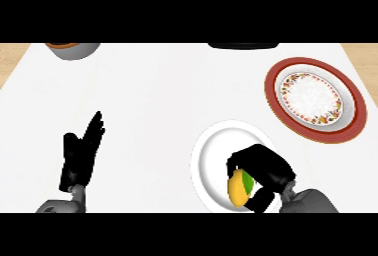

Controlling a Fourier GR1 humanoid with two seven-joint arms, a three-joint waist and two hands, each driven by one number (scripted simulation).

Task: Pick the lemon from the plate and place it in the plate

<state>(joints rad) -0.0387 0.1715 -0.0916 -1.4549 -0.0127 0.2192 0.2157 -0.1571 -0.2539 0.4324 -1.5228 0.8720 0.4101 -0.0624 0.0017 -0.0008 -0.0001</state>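
Now robot hand clasping lemon, white plate

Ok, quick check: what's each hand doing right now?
Left hand: open, fingers straight, holding nothing, resting at the view's left.
Right hand: curled round the lemon, over the white plate.
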